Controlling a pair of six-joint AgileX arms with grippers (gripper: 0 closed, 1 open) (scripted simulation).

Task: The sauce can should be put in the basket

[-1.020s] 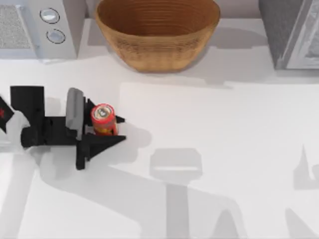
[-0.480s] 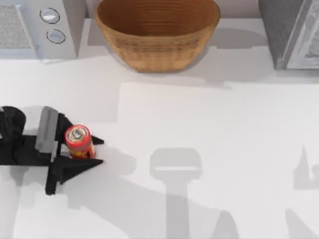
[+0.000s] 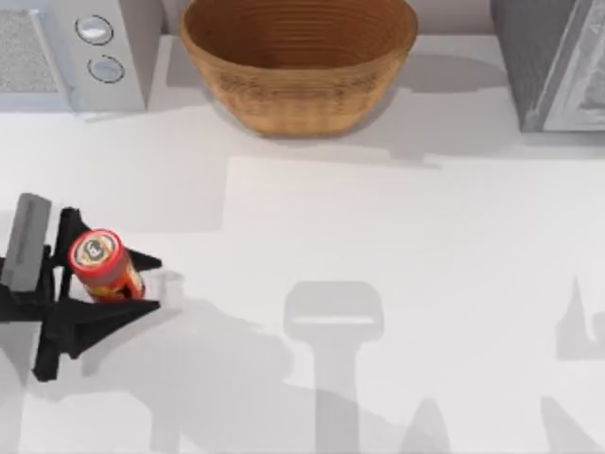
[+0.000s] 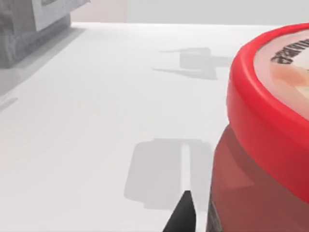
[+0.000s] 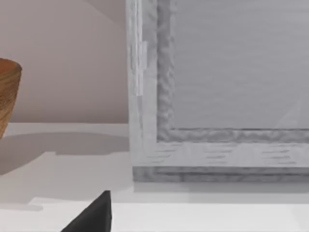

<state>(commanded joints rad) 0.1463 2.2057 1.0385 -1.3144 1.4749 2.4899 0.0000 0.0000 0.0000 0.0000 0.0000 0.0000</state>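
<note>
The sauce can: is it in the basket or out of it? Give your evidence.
Out. The sauce can sits between the left gripper's jaws at the table's left, far from the basket.

A white table (image 3: 397, 246) is lying under soft light, grey shadows falling across it. A microwave (image 3: 66, 52) with two dials is standing at its far left corner, a grey appliance (image 3: 553, 61) at its far right corner. A pale wall (image 5: 63, 58) is rising behind.
</note>
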